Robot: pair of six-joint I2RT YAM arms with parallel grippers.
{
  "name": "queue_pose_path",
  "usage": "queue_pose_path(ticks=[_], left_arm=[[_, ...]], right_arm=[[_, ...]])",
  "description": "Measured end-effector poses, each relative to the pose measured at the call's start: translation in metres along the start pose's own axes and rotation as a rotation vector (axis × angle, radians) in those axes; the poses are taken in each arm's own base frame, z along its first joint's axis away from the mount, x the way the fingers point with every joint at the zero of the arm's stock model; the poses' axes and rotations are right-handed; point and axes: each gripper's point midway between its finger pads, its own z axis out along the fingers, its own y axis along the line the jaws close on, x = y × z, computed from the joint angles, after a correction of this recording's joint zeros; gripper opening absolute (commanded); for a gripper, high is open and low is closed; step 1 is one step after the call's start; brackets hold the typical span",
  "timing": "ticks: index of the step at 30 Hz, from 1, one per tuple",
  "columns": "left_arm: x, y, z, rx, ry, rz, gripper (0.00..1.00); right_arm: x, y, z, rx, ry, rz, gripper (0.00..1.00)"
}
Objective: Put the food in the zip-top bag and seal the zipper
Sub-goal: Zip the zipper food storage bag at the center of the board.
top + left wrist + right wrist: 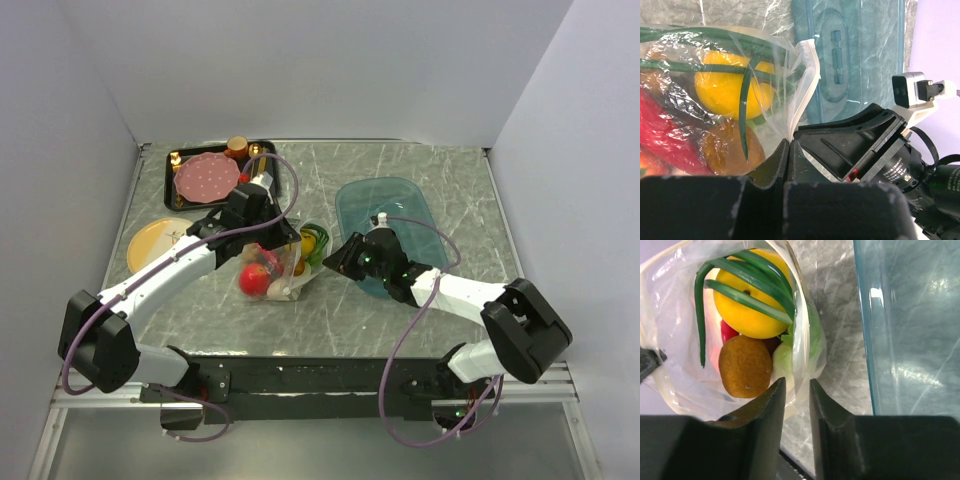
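The zip-top bag (290, 262) lies mid-table with its mouth toward the right. The food is inside it: a yellow-orange fruit (750, 305), green leaves (740, 280), a brown kiwi-like fruit (745, 367), a red chili (665, 135) and a red apple (252, 280). The zipper (809, 75) curves along the open mouth. My left gripper (788, 144) is shut on the bag's mouth edge, above the bag in the top view (272, 240). My right gripper (797, 390) is narrowly open, with the bag's lower mouth edge between its fingertips; it sits at the bag's right in the top view (340, 258).
A teal translucent tray (390, 215) lies right of the bag, close behind my right gripper. A black tray at the back left holds a pink dotted plate (207, 177) and a brown cup (237, 146). A yellow plate (155, 240) lies at the left.
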Motion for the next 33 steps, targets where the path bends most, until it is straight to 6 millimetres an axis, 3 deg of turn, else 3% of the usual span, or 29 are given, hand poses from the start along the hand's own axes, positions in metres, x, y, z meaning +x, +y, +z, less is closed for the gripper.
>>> queue_pose_path(ticks=[3, 6, 7, 8, 12, 19, 26, 30, 32, 33], left_arm=[[-0.001, 0.000, 0.000, -0.002, -0.003, 0.000, 0.01], [-0.001, 0.000, 0.000, -0.002, -0.003, 0.001, 0.01], [0.000, 0.000, 0.000, -0.002, -0.002, 0.001, 0.01], [0.000, 0.000, 0.000, -0.002, -0.002, 0.001, 0.01], [0.000, -0.001, 0.000, -0.001, -0.001, 0.002, 0.01], [0.004, -0.010, 0.009, 0.012, 0.028, 0.012, 0.02], [0.024, -0.031, 0.029, 0.009, 0.095, 0.058, 0.03], [0.035, -0.022, 0.033, -0.037, 0.130, 0.071, 0.01], [0.037, -0.019, 0.034, -0.053, 0.136, 0.071, 0.09], [0.037, -0.017, 0.034, -0.063, 0.135, 0.068, 0.18]], right_arm=[[0.001, -0.001, 0.003, -0.004, 0.005, 0.000, 0.38], [0.005, -0.005, 0.007, 0.002, 0.024, -0.002, 0.20], [0.007, -0.007, 0.009, 0.003, 0.032, -0.003, 0.06], [0.007, -0.009, 0.010, 0.006, 0.037, -0.003, 0.00], [0.008, -0.011, 0.012, 0.005, 0.047, -0.005, 0.00], [0.000, 0.005, 0.007, -0.059, 0.015, -0.059, 0.00], [-0.006, 0.030, 0.004, -0.150, 0.001, -0.097, 0.00], [-0.008, 0.037, 0.004, -0.175, -0.003, -0.106, 0.00], [-0.008, 0.038, 0.004, -0.176, -0.003, -0.104, 0.00], [-0.008, 0.038, 0.004, -0.178, -0.004, -0.102, 0.00]])
